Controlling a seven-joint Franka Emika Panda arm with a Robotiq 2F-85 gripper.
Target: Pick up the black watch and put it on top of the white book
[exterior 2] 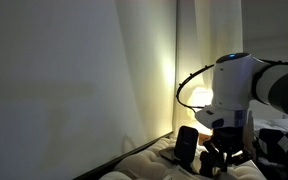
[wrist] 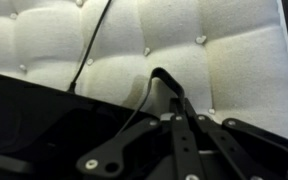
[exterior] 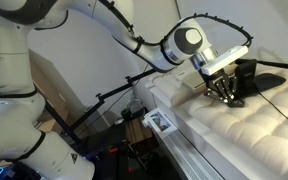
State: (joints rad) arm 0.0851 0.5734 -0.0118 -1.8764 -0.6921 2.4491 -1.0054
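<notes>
My gripper (exterior: 224, 95) hangs low over a white tufted mattress (exterior: 234, 130) and also shows in an exterior view (exterior 2: 216, 165). In the wrist view the fingers (wrist: 172, 105) are pressed together. A thin black loop, the strap of the black watch (wrist: 164, 76), sticks out from between the fingertips just above the mattress (wrist: 224, 70). The watch face is hidden by the fingers. I cannot make out a white book in any view.
A black object (exterior: 250, 72) with a thin black cable (wrist: 92, 45) lies on the mattress right beside the gripper and shows as a dark upright block (exterior 2: 187, 146). A small white flat item (exterior: 159, 122) and black stand legs (exterior: 104, 100) are past the mattress edge.
</notes>
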